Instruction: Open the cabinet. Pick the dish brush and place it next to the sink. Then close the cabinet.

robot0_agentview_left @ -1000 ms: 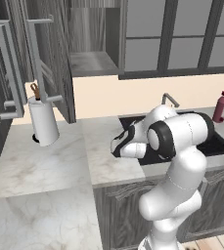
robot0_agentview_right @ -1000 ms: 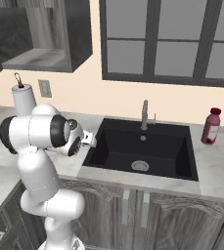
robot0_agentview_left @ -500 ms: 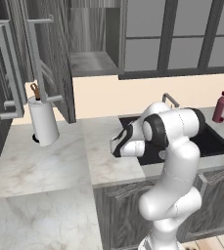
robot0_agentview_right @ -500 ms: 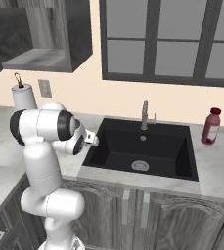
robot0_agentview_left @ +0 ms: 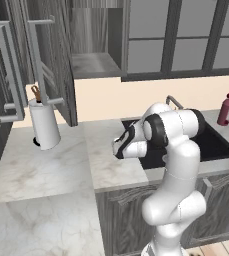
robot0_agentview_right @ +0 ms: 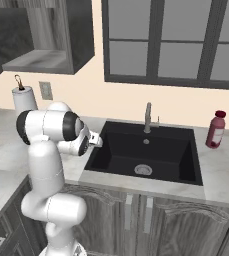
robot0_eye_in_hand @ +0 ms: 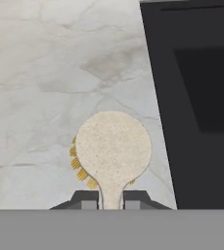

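Observation:
The dish brush (robot0_eye_in_hand: 112, 146) has a round cream head with yellow bristles under it. My gripper (robot0_eye_in_hand: 111, 199) is shut on its thin handle and holds it just above the white marble counter (robot0_eye_in_hand: 45, 73), right beside the left edge of the black sink (robot0_eye_in_hand: 196, 97). From the base views the gripper (robot0_agentview_left: 118, 149) (robot0_agentview_right: 98, 141) hangs low over the counter strip left of the sink (robot0_agentview_left: 211, 145) (robot0_agentview_right: 146, 150). The cabinet (robot0_agentview_left: 93, 55) (robot0_agentview_right: 36, 45) stands open, its dark door (robot0_agentview_left: 56, 65) swung out to the left, its shelf bare.
A paper towel roll (robot0_agentview_left: 43, 125) (robot0_agentview_right: 23, 100) stands on the counter under the open cabinet. A silver faucet (robot0_agentview_right: 148, 117) rises behind the basin. A dark red bottle (robot0_agentview_left: 227, 109) (robot0_agentview_right: 216, 130) stands right of the sink. Glass-paned cabinets (robot0_agentview_right: 176, 40) hang above.
The arm's elbow has lifted and straightened a little. The hand has stayed over the counter beside the sink, with the brush still in its grip.

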